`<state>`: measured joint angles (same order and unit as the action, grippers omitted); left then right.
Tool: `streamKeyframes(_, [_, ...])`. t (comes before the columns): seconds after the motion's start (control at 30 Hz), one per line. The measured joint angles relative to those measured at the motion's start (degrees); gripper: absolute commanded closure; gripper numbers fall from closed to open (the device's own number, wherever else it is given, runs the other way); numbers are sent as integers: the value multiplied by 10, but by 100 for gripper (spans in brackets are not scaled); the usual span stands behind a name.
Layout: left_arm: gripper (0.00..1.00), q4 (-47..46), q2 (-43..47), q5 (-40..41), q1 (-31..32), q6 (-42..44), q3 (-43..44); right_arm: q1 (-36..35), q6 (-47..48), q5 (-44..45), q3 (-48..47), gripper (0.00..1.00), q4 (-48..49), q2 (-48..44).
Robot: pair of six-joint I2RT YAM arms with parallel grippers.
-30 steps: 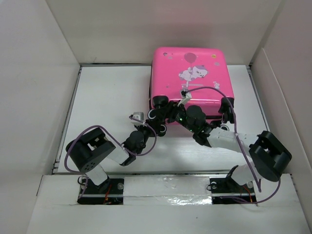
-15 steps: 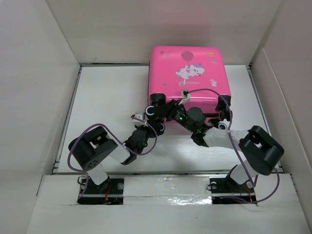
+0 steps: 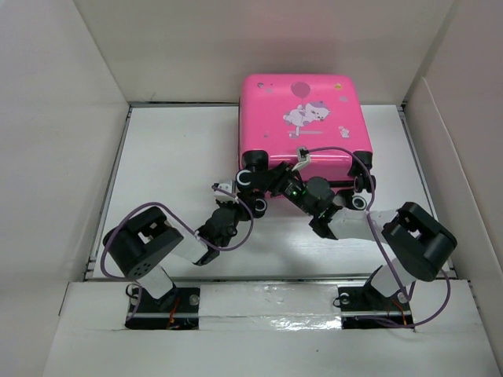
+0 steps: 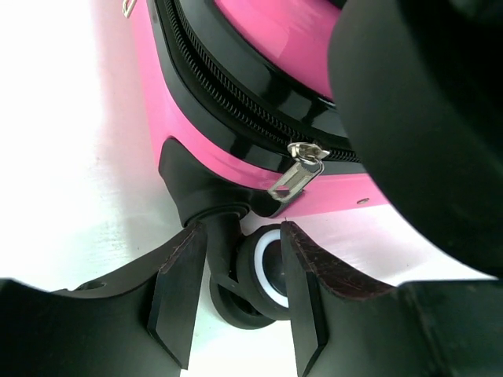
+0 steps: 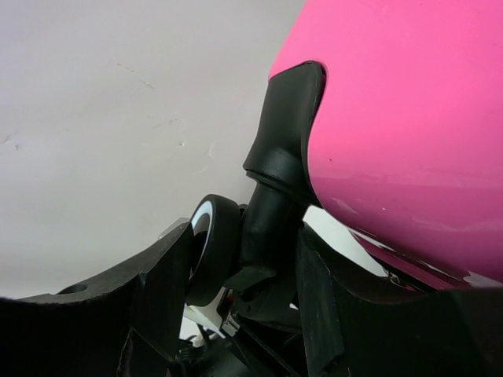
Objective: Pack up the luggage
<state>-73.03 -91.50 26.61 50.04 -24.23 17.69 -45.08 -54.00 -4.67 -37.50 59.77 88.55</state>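
Since the small hot-pink hard-shell suitcase (image 3: 302, 126) lies flat and shut at the far centre-right of the white table (image 3: 173, 157), cartoon print up and wheel end toward the arm bases, packing proper looks done. Judging by the grips, the step in hand is prob. shifting or tipping the case by its wheels. The black zipper (image 4: 228, 94) reads closed along the stretch visible, w/ a silver zip pull (image 4: 297, 171) hanging at the near-left corner; rest of the zip not seen.

Left gripper (image 4: 244, 236): clenched on a black caster wheel with a white ring (image 4: 263, 271), one finger against its stem, the other against the wheel. Right gripper (image 5: 244, 243): also clamped, on a black plastic wheel leg (image 5: 271, 204) w/ a wheel beside it. Can't tell if both hold the same caster or two neighbours.

Pose: left gripper low over the table, right one higher, wrists meeting at the near-left corner. Left forearm reaches fwd and rightward from its base. Right forearm runs leftward along the case's near edge, elbow at near right.

Next move needs both arms going together, same direction and pace. Casters swivel and roll, so a lopsided pull could twist the case or slip a grip.
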Motion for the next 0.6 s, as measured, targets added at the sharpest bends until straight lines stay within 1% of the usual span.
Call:
streamKeyframes(0.17, [60,6,9,2,4,8,0,0,-12,3,2,100,9,4])
streamKeyframes(0.2, [67,6,13,5,7,10,0,0,-14,3,2,100,11,6])
streamKeyframes(0.27, [71,4,30,2,19,33,0,-1,-16,2,2,100,16,12])
streamKeyframes(0.37, [70,-10,71,-7,45,66,-18,-1,-33,1,2,100,34,24])
streamKeyframes(0.47, [67,-18,111,-9,51,87,-57,-1,-75,-1,1,100,66,48])
streamKeyframes(0.6, [64,-15,118,-5,50,106,-76,-3,-88,-9,-19,100,99,85])
